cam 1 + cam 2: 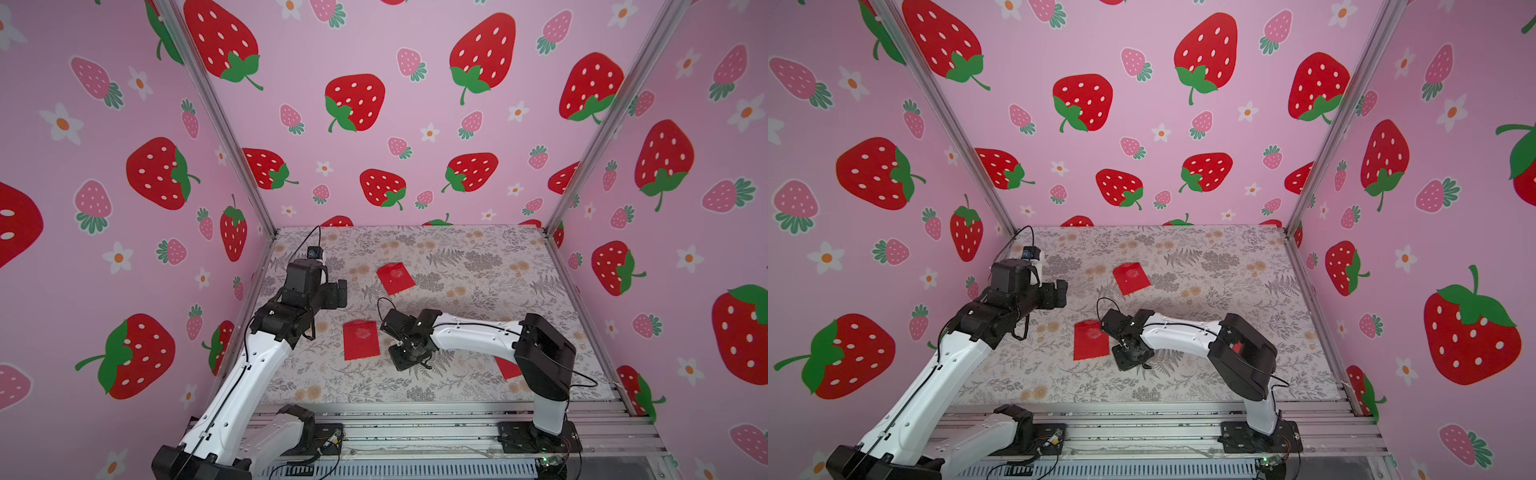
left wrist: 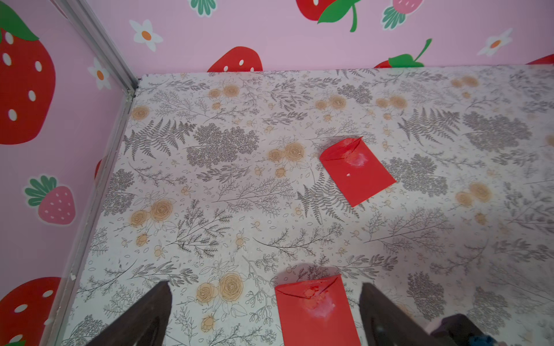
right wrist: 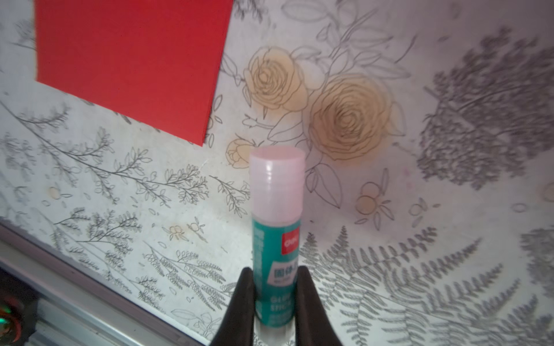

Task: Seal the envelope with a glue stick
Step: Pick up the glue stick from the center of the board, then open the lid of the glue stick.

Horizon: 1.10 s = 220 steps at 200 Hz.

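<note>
The glue stick, a white tube with a teal label and its pale cap on, is clamped at its lower end by my right gripper, which is shut on it. It hangs just above the table beside a corner of the near red envelope. In both top views the right gripper points down to the right of that envelope and hides the stick. My left gripper is open and empty, raised to the left of the envelope, which has a faint pale patch below its flap.
A second red envelope lies farther back on the floral table. A third red one is mostly hidden under the right arm. Strawberry-print walls close in three sides, with a metal rail along the front edge.
</note>
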Each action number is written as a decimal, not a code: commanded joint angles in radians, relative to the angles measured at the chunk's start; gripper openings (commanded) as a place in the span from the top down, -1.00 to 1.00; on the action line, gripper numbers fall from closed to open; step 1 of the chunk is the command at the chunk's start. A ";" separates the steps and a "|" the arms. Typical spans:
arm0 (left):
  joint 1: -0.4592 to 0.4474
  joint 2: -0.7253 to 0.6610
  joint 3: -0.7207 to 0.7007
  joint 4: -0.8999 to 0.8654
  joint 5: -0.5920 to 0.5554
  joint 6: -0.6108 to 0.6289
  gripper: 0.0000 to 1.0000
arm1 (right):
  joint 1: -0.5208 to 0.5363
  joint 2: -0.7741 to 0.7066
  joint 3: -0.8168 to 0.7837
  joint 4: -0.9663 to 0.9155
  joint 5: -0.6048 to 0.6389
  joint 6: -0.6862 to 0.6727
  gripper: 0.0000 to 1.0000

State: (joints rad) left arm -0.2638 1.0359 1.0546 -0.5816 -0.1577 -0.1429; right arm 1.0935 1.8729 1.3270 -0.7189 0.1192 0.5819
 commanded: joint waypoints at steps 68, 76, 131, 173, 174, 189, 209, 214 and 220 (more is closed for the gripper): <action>-0.057 -0.038 -0.046 0.103 0.205 0.024 -0.90 | -0.173 -0.387 -0.304 0.286 -0.131 -0.255 0.75; -0.071 -0.035 -0.047 0.105 0.231 0.040 -0.83 | -0.187 -0.411 -0.315 0.287 -0.136 -0.278 0.74; -0.204 -0.033 -0.057 0.107 0.472 0.178 -0.53 | -0.225 -0.686 -0.490 0.387 -0.246 -0.561 0.71; -0.305 -0.047 -0.030 0.116 0.641 0.203 -0.37 | -0.241 -0.888 -0.568 0.376 -0.298 -0.759 0.75; -0.308 -0.047 -0.029 0.115 0.644 0.204 -0.37 | -0.241 -0.893 -0.569 0.377 -0.298 -0.761 0.75; -0.345 -0.019 0.019 0.064 0.688 0.222 -0.37 | -0.241 -0.944 -0.589 0.402 -0.322 -0.779 0.76; -0.389 0.026 0.101 -0.023 0.718 0.248 -0.36 | -0.241 -0.954 -0.584 0.393 -0.358 -0.804 0.81; -0.401 0.037 0.118 -0.042 0.732 0.256 -0.35 | -0.241 -0.954 -0.579 0.382 -0.367 -0.811 0.82; -0.415 0.049 0.140 -0.065 0.746 0.266 -0.35 | -0.239 -0.954 -0.573 0.373 -0.379 -0.815 0.84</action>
State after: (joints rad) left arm -0.6369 1.0504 1.0863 -0.5503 0.4831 0.0666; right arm 0.8562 0.9226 0.7448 -0.3428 -0.1856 -0.1596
